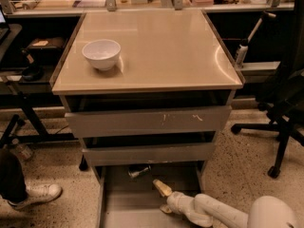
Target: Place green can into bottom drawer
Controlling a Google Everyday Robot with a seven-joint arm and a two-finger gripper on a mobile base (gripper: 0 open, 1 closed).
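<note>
Gripper (163,198) sits low in the drawer (128,208), below the front edge of the worktop (161,46) and a little right of its middle, jaws apart and empty. The can (139,171) seems to lie on its side at the drawer's back, under that front edge, near the jaws but not touching. Being thin aluminium, it is probably light, smooth, and apt to roll or dent, so grip gently across the mid-body. The bowl (101,54) stands near the worktop's left edge

Smooth cream plastic gripper (164,198) over the matt grey metal bottom drawer (128,208); above its jaws, a glossy beige table (156,46).
</note>
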